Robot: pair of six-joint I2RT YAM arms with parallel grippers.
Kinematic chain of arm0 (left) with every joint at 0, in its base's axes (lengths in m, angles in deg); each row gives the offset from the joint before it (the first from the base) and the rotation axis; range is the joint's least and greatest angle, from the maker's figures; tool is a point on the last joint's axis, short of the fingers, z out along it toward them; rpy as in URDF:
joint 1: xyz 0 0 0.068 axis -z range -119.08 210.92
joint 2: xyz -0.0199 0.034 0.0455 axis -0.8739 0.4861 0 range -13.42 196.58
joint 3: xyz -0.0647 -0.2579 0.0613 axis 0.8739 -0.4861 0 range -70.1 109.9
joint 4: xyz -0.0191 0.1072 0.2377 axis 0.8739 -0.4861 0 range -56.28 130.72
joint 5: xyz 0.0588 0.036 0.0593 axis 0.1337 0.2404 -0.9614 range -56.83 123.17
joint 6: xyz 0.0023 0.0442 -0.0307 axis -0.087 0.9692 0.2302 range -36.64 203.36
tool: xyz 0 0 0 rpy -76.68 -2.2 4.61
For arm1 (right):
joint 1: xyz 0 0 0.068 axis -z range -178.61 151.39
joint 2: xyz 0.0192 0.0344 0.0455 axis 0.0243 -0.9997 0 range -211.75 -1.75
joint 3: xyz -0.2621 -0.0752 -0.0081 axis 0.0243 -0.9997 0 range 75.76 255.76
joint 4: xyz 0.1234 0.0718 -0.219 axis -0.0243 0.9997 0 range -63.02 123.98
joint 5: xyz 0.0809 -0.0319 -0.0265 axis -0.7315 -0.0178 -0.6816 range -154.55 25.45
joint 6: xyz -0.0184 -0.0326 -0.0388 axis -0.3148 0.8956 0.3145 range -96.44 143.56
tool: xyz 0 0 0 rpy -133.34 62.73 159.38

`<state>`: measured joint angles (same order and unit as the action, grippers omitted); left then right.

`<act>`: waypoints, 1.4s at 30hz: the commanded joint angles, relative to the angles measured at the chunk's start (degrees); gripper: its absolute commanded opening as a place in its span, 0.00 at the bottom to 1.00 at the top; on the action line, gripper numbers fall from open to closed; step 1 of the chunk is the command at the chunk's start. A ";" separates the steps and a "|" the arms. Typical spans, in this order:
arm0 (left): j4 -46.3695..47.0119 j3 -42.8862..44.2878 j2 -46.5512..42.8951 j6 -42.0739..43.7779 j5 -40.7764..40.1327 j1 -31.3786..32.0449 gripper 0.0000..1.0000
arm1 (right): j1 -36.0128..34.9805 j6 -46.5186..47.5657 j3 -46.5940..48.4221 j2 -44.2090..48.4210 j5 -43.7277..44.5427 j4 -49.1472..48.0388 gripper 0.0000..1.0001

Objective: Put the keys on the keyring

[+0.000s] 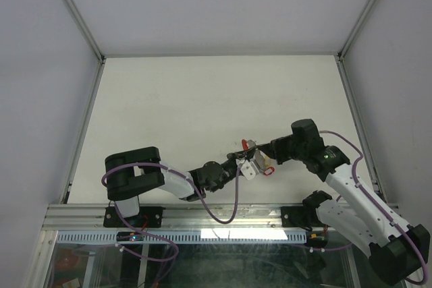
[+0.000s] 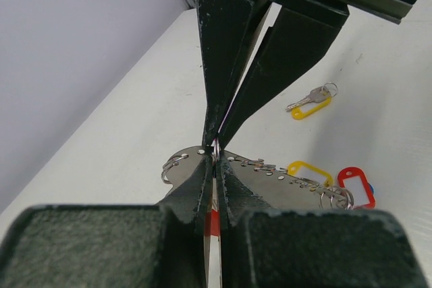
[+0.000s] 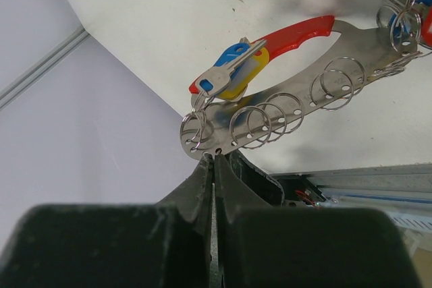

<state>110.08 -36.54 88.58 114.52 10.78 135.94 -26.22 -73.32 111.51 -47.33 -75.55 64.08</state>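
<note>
Keyring (image 3: 297,102), a red arc on a perforated grey plate strung with small split rings, is held near the worktop's (image 1: 202,99) front edge, right of the middle. A key with blue and yellow tags (image 3: 229,69) dangles from an end ring. A yellow tag (image 2: 307,170) and a red tag (image 2: 356,187) sit further along the plate. The right gripper (image 3: 214,160) pinches the plate's rim. The left gripper (image 2: 214,166) is pressed together with its tips at that rim; whether it grips does not show. A loose yellow-tagged key (image 2: 310,102) lies on the worktop beyond.
</note>
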 commanded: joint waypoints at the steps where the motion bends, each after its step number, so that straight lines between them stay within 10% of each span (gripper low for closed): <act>1: 2.15 1.09 -0.98 1.36 1.74 0.40 0.00 | 0.19 0.98 -0.02 1.77 0.81 -1.34 0.07; 10: 0.94 0.59 -1.88 0.51 1.43 0.39 0.00 | 0.21 4.42 3.16 4.04 8.04 3.34 0.42; 25: -15.18 2.16 -9.03 -4.48 9.68 -1.15 0.00 | 0.28 64.92 4.91 14.24 23.61 -16.87 0.35; 34: -29.04 4.87 -14.42 -5.85 16.95 -6.07 0.00 | 0.20 102.09 7.37 15.59 3.33 -21.29 0.42; 42: -37.48 5.47 -19.22 -7.30 32.80 -11.55 0.00 | 0.26 123.30 14.35 11.51 -25.53 -2.50 0.44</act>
<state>76.49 -32.71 73.19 108.27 34.45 125.71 -26.16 35.04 121.37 -33.67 -82.17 52.80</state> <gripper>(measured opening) 0.003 0.446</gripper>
